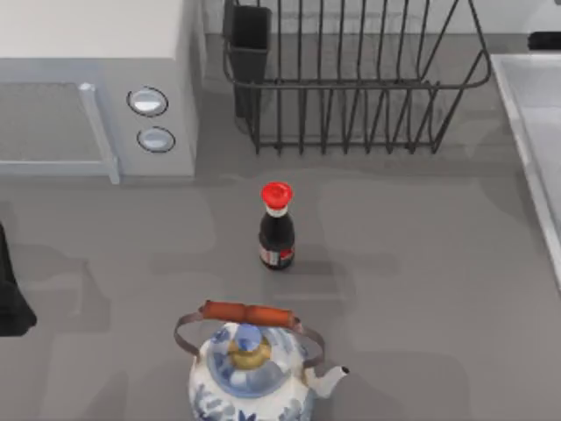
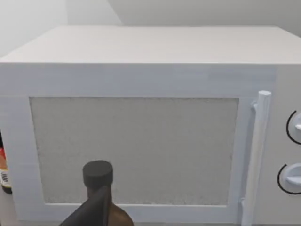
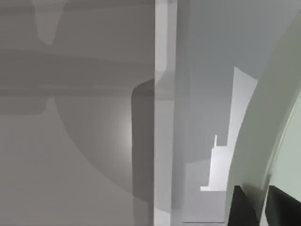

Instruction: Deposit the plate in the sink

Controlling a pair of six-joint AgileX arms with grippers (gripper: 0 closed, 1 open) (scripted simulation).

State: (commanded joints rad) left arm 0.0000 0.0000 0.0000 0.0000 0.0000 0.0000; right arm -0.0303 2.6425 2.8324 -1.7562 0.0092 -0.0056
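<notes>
Plate (image 3: pixel 263 127): pale mint-green, clamped at its rim between the dark fingers (image 3: pixel 242 209) of the right gripper (image 3: pixel 258 207), held over the sink (image 3: pixel 197 94) just beyond its white rim. Sink also seen at the table's right edge (image 1: pixel 535 114). Left gripper's state cannot be told. Soy sauce bottle (image 1: pixel 277 226) stands mid-table behind the kettle (image 1: pixel 252 368).

the round pale mint-green plate (image 3: pixel 263 141) looks smooth and glossy, like glazed ceramic. the black wire dish rack (image 1: pixel 351 88), at twelve o'clock on the matt grey table (image 1: pixel 438 281), looks like thin coated metal. the blue-and-white kettle (image 1: pixel 254 377) at six o'clock shines like porcelain, its handle wood-brown. the white microwave's (image 2: pixel 141 117) door panel looks grainy.
</notes>
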